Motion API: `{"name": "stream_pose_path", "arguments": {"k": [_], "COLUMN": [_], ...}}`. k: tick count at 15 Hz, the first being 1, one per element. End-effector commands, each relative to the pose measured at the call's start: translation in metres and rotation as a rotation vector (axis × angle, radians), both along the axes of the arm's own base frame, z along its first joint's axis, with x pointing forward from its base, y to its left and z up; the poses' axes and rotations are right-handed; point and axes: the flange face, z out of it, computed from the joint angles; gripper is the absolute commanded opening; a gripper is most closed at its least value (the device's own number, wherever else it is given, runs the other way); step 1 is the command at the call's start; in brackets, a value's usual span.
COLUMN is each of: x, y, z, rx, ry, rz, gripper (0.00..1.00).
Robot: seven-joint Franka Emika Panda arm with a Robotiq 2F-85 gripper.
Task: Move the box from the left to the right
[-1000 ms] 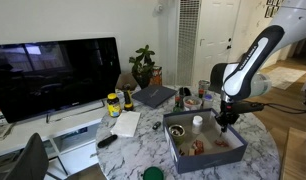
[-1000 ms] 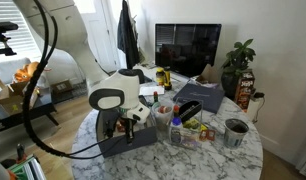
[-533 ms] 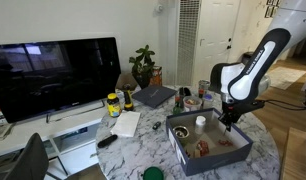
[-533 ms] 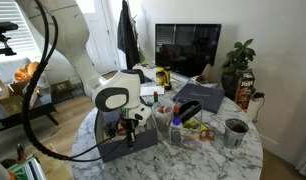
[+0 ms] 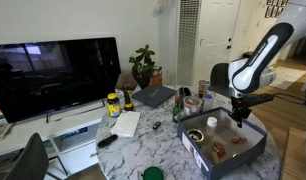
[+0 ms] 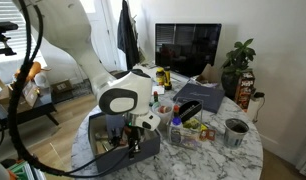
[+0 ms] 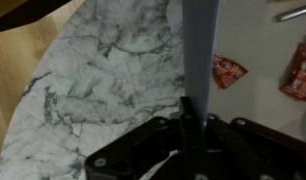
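Over the last second the box (image 5: 241, 160) has slid from the lower middle of the frame to the lower right in an exterior view, and it has turned as it went, so that a corner now points towards the bottom edge. In the other exterior view the box (image 6: 103, 140) has shifted towards the lower left, nearer the rim of the worktop (image 6: 208, 150). The arm (image 5: 255, 60) has swung the same way, so we judge the box is being dragged, not carried.

In the wrist view the grey-blue wall (image 7: 200, 45) runs straight down the frame into the fingers (image 7: 186, 118), one on each side of it. We read them as pinched closed on that wall. The marble lies to the left of the wall, and the red packets (image 7: 228, 70) lie inside the box at right. They seem to have ridden along with it.

For the task this means the move is well under way. The box now sits close to the worktop's edge, and in the wrist view bare floor shows at the upper left. We think little further travel is safe before letting go.
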Motion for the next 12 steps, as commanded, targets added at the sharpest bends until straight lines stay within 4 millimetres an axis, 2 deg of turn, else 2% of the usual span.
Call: {"name": "stream_pose_path", "arguments": {"k": [1,3,4,7,12], "x": [-0.008,-0.007,-0.006,-0.006,0.021], "y": [-0.032,-0.037,-0.030,-0.034,-0.055], "z": [-0.006,-0.004,0.000,0.000,0.013], "rx": [0.001,0.016,-0.001,0.006,-0.197], "ry": [0.013,-0.007,-0.002,-0.007,-0.079], "rz": [-0.074,-0.139,-0.088,-0.122,0.169], "gripper": [0.00,0.00,0.02,0.00,0.00]}}
